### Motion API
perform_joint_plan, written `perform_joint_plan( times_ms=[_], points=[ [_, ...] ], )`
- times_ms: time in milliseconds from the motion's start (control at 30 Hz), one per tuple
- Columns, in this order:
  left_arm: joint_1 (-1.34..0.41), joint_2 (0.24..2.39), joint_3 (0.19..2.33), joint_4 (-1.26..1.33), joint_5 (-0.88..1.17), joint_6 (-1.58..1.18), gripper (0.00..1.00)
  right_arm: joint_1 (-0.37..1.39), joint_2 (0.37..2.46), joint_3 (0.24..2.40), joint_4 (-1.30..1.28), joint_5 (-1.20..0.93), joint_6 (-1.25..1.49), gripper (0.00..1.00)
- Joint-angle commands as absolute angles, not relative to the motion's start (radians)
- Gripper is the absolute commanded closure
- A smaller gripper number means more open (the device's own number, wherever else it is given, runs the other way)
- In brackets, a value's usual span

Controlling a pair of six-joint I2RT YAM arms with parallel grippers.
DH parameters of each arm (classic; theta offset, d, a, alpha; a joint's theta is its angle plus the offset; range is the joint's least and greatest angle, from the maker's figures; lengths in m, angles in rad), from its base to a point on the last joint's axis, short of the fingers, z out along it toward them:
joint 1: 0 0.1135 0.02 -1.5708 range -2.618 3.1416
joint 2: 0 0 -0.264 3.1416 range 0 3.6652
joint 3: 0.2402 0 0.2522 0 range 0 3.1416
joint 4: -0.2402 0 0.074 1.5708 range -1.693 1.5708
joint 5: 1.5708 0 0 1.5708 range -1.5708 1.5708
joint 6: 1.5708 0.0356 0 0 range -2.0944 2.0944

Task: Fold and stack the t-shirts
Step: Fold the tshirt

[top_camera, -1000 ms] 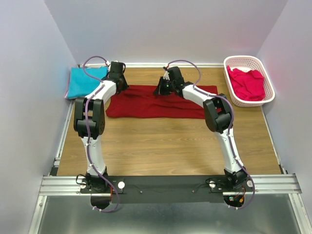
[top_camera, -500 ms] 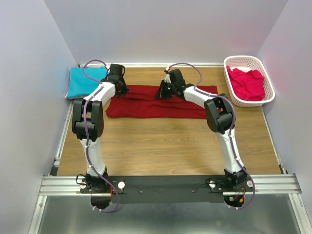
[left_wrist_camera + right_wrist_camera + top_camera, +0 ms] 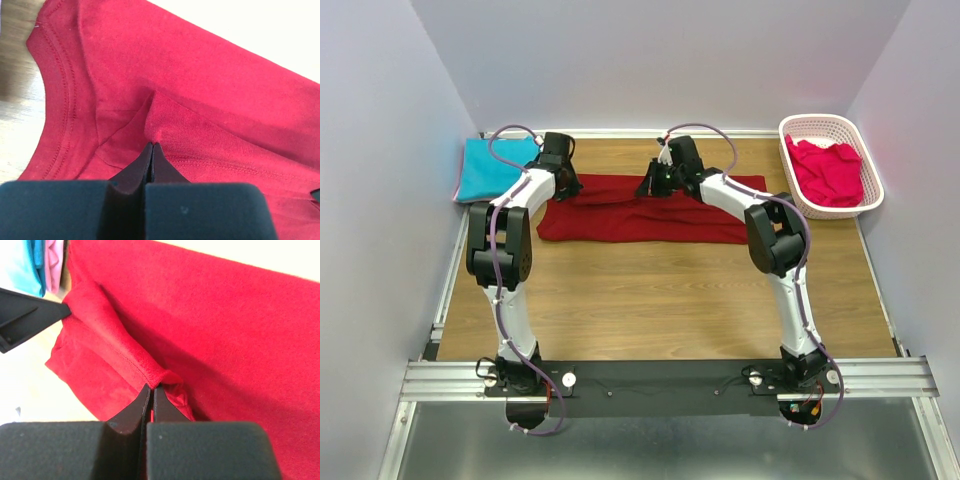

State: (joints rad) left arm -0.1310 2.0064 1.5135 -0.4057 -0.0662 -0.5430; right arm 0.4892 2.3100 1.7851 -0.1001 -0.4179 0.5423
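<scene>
The dark red t-shirt (image 3: 620, 215) lies as a long folded strip across the far middle of the table. My left gripper (image 3: 564, 190) is shut on a pinch of its cloth (image 3: 165, 120) at the strip's far left end, near the collar. My right gripper (image 3: 650, 188) is shut on a fold of the same shirt (image 3: 125, 352) in from the far edge, mid-strip. The turquoise t-shirt (image 3: 492, 167) lies folded at the far left corner. The pinkish-red t-shirt (image 3: 830, 172) sits crumpled in the white basket (image 3: 798, 125).
The basket stands at the far right against the wall. White walls enclose the table on three sides. Bare wood lies between the red shirt and the arm bases.
The left gripper has shifted slightly towards the arm bases and the right has barely moved, both still holding the dark red shirt. The shirt's outline is nearly unchanged.
</scene>
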Motion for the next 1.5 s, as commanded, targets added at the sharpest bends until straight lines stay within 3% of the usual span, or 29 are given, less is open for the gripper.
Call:
perform_joint_plan(
  times_ms=[0, 133, 233, 300, 400, 467, 567, 700, 900, 1267, 1467],
  points=[
    [-0.118, 1.979, 1.493, -0.43, -0.066, -0.531, 1.0, 0.483, 2.299, 1.769, -0.124, -0.475, 0.56, 0.94],
    [-0.118, 1.99, 1.463, -0.41, -0.058, -0.531, 1.0, 0.482, 2.319, 1.769, -0.135, -0.492, 0.561, 0.93],
    [-0.118, 2.019, 1.466, -0.411, -0.041, -0.528, 0.98, 0.483, 2.322, 1.769, -0.143, -0.485, 0.551, 0.86],
    [-0.118, 2.02, 1.46, -0.402, -0.037, -0.531, 0.89, 0.483, 2.315, 1.766, -0.15, -0.474, 0.531, 0.7],
    [-0.118, 1.981, 1.437, -0.385, -0.04, -0.535, 0.68, 0.483, 2.27, 1.752, -0.167, -0.451, 0.489, 0.56],
    [-0.118, 1.956, 1.434, -0.387, -0.057, -0.537, 0.54, 0.483, 2.222, 1.73, -0.198, -0.417, 0.448, 0.52],
    [-0.12, 1.887, 1.408, -0.391, -0.089, -0.54, 0.49, 0.483, 2.137, 1.657, -0.233, -0.342, 0.402, 0.52],
    [-0.121, 1.764, 1.319, -0.387, -0.136, -0.554, 0.49, 0.483, 2.041, 1.528, -0.267, -0.258, 0.332, 0.53],
    [-0.107, 1.701, 1.114, -0.33, -0.172, -0.597, 0.64, 0.483, 1.979, 1.39, -0.282, -0.172, 0.308, 0.64],
    [-0.046, 1.723, 0.925, -0.282, -0.202, -0.69, 0.75, 0.48, 2.025, 1.387, -0.282, -0.098, 0.308, 0.67],
    [-0.017, 1.672, 0.882, -0.27, -0.204, -0.71, 0.75, 0.451, 2.054, 1.4, -0.282, -0.058, 0.288, 0.68]
  ],
)
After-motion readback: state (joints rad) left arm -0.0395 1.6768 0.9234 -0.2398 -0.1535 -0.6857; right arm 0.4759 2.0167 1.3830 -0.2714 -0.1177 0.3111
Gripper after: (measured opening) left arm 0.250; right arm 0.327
